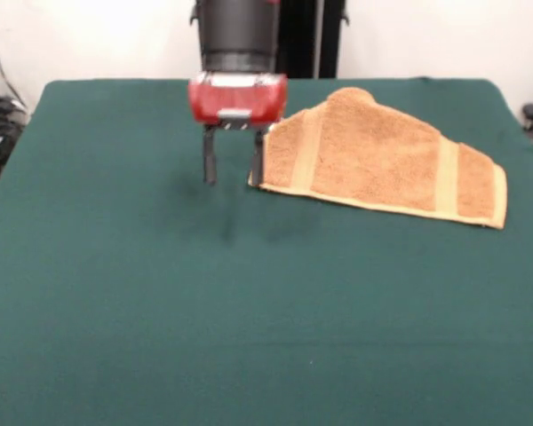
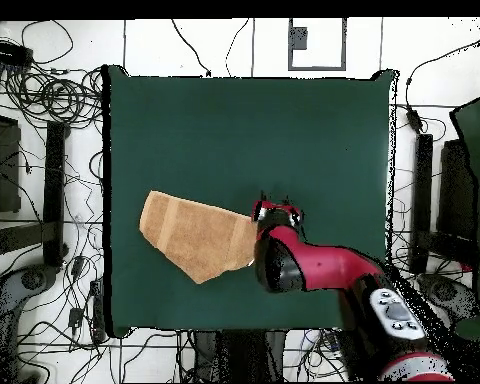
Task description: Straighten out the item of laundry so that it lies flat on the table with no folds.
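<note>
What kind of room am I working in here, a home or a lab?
Most likely a robotics lab, not a home. The table wears a plain green cloth, cables sprawl over the white floor around it, and equipment stands flank both sides. Only a towel lies by the open gripper.

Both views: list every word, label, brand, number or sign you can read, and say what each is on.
None can be read.
The towel shows only plain woven bands, no lettering.
The table top is bare green cloth.
The gripper and its red housing carry no legible marking.
The arm's grey button panel in the overhead view is too small to read.
</note>
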